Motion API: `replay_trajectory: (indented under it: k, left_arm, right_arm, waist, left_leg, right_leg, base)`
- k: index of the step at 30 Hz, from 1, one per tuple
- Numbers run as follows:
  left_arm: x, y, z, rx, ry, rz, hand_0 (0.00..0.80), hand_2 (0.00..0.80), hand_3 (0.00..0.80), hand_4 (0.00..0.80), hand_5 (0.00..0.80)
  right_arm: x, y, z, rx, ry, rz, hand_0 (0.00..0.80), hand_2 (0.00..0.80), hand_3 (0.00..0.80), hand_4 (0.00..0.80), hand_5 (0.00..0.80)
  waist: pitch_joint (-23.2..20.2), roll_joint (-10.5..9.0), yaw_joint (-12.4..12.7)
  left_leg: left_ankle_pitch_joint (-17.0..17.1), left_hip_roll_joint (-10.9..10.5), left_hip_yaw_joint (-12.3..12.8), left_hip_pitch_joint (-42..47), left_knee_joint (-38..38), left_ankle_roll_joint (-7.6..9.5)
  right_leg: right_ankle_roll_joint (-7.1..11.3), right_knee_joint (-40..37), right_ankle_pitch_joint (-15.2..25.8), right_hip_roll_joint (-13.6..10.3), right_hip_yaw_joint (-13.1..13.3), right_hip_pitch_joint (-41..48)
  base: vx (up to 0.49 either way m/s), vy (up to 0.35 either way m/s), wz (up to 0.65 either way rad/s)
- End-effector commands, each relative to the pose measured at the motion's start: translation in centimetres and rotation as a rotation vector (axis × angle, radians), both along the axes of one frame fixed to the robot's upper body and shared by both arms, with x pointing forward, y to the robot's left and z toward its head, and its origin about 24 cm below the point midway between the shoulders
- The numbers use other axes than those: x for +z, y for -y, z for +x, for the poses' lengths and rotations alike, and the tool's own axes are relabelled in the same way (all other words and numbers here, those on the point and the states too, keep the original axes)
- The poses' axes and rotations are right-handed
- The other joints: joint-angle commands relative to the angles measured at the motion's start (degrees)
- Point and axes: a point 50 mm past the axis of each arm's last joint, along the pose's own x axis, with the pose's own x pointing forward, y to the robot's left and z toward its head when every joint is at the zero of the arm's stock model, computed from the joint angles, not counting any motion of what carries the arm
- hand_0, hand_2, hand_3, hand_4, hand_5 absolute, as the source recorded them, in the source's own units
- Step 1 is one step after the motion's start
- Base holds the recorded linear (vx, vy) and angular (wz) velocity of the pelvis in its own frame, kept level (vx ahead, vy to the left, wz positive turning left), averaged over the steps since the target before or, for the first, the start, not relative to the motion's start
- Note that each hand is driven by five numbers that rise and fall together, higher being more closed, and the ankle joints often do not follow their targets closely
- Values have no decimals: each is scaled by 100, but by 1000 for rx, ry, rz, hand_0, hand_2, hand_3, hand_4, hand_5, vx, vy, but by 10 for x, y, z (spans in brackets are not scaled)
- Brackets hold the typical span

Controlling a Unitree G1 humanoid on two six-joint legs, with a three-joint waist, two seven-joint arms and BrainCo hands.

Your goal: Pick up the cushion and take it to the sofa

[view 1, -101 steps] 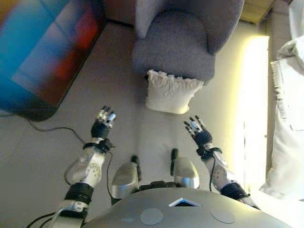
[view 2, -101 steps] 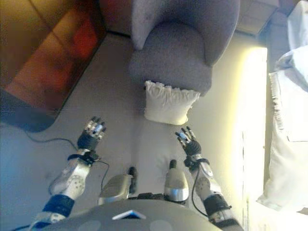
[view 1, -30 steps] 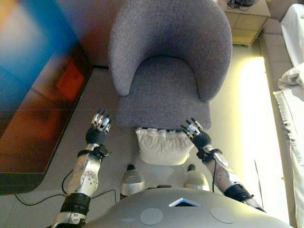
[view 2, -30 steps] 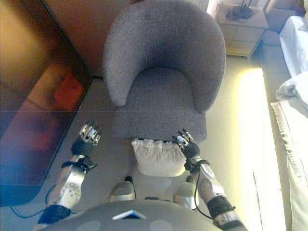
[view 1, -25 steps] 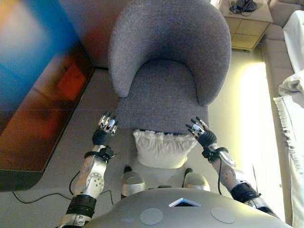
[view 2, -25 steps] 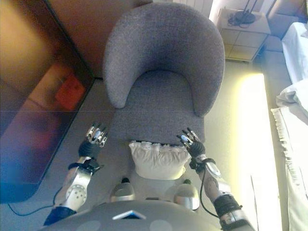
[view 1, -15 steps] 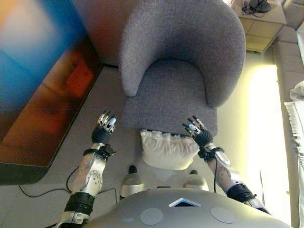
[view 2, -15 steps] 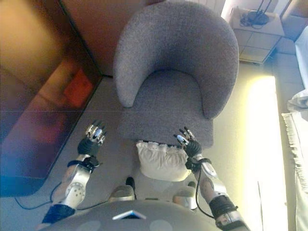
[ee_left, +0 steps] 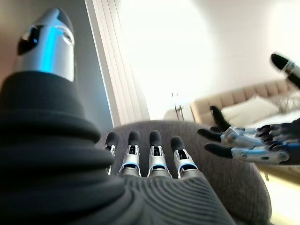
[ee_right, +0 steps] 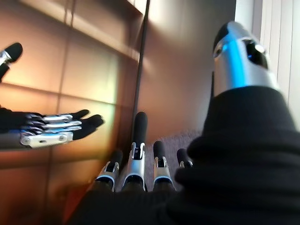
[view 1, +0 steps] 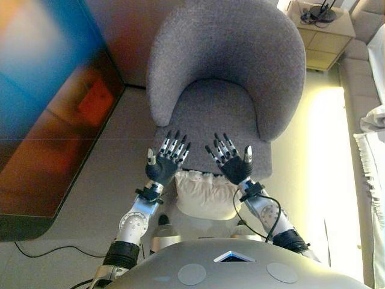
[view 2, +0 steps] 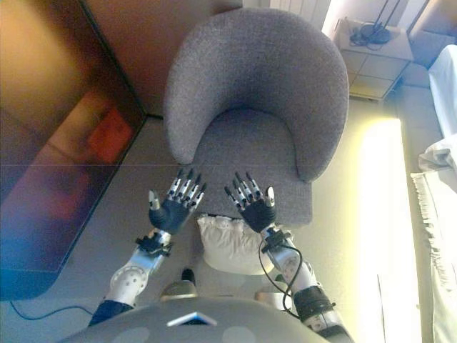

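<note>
I am at the reach-in step, with nothing picked up yet. The cushion (view 1: pixel 207 194), white with a ruffled top edge, stands on the floor (view 1: pixel 114 168) propped against the front of the grey armchair (view 1: pixel 225 78), directly before me. My left hand (view 1: pixel 163 167) and right hand (view 1: pixel 231 165) are both raised above it, palms facing up, fingers pointing toward the chair, side by side and near each other but apart. The fingers (ee_left: pixel 151 152) of my left hand are straight and spread, grasping nothing; my right wrist view shows the same of my right hand, extended and empty. Neither hand seems to be touching the cushion, which shows just below and between my wrists. I judge that the next move calls for lowering both hands and parting them so one comes down on each side of the cushion, then pressing inward to squeeze the soft body between my palms before lifting. A one-sided hold would likely let it sag or slip.
</note>
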Motion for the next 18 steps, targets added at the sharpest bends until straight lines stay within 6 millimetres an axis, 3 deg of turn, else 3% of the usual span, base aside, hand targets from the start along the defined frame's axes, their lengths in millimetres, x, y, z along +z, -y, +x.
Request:
replay_trajectory:
  k: [1,14,18]
  left_arm:
    - [17,-9,12,0,122,16,0,0,0,0,0]
    - [21,-15,11,-8,132,53,0,0,0,0,0]
    - [24,-4,4,-201,238,84,0,0,0,0,0]
  right_arm:
    - [27,-1,10,-16,141,102,0,0,0,0,0]
    - [25,0,6,-2,141,99,0,0,0,0,0]
    - [26,2,7,-5,140,88,0,0,0,0,0]
  waist:
    - [-56,-3,87]
    - [-56,-3,105]
    - [-36,4,96]
  left_leg:
    - [-131,247,130,-198,363,190]
    - [-123,202,145,-182,331,196]
    - [-144,190,145,-187,341,206]
  right_leg:
    - [-16,334,173,-169,-202,-423]
    - [-29,269,201,-119,-175,-425]
    - [-28,276,189,-114,-161,-444]
  base:
    - [0,0,0]
    - [0,0,0]
    - [0,0,0]
